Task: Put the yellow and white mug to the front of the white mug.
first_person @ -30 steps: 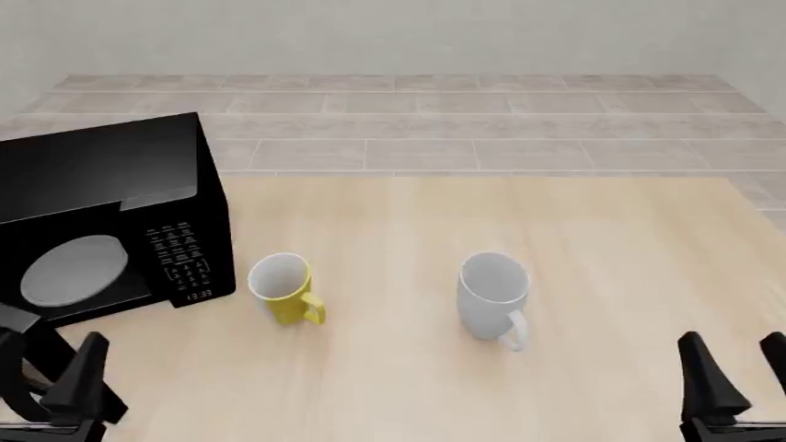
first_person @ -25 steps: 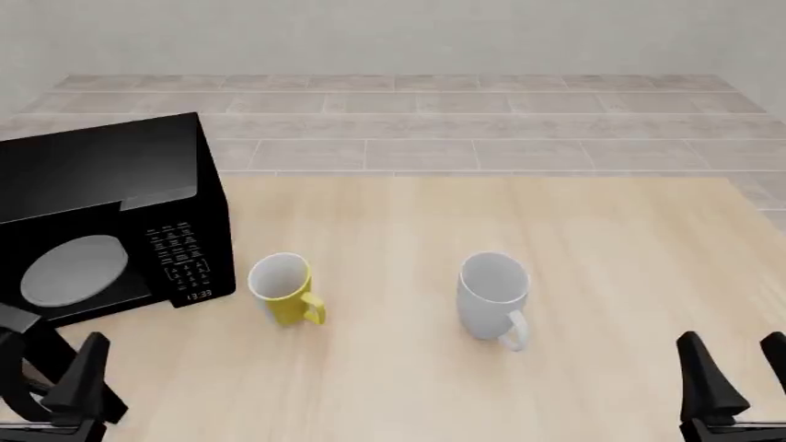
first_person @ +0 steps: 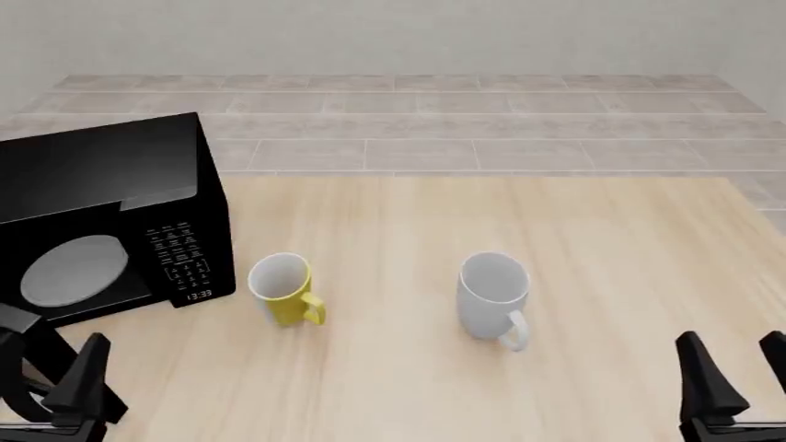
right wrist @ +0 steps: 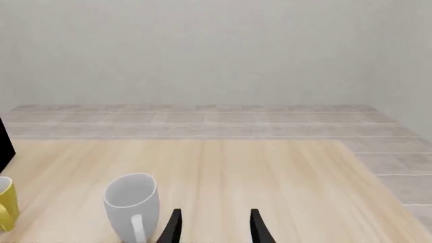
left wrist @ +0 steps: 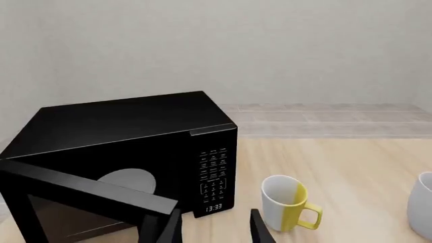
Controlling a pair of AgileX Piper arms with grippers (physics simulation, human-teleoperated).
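The yellow and white mug (first_person: 285, 288) stands upright on the table, just right of the microwave, handle toward the front. It also shows in the left wrist view (left wrist: 289, 203) and at the edge of the right wrist view (right wrist: 5, 205). The larger white mug (first_person: 494, 295) stands upright to its right, about level with it; it shows in the right wrist view (right wrist: 131, 205) and the left wrist view (left wrist: 422, 205). My left gripper (first_person: 58, 379) is open and empty at the front left. My right gripper (first_person: 741, 385) is open and empty at the front right. Both are well short of the mugs.
A black microwave (first_person: 105, 230) fills the table's left side, close to the yellow mug; in the left wrist view (left wrist: 128, 152) its door appears to stand open toward my left gripper (left wrist: 214, 229). The table's right edge (first_person: 761, 207) lies beyond the white mug.
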